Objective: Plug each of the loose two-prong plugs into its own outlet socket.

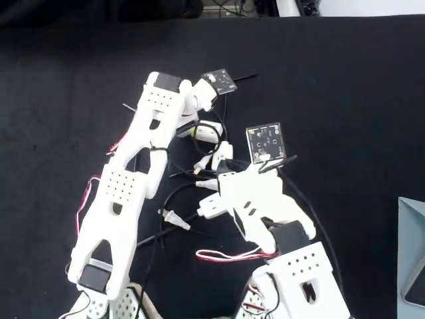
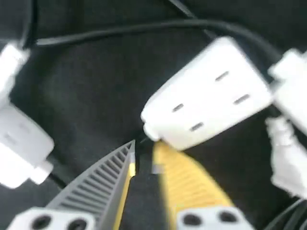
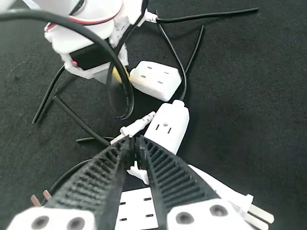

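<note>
Left wrist view had the left hand (image 2: 141, 151) nearly closed, tips touching the outlet block (image 2: 206, 98) lying crosswise ahead; right hand (image 3: 133, 141) was closed (nearer arm), a loose plug (image 3: 139, 125) just beyond its tips.

Black cloth (image 1: 358, 80) covers the table. Pale surface (image 1: 372, 6) beyond far edge. Grey-blue object (image 1: 413, 246) at right edge.

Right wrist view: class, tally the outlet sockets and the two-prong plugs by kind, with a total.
Outlet sockets: 3
Two-prong plugs: 3, one showing just its prongs
Total: 6
</note>
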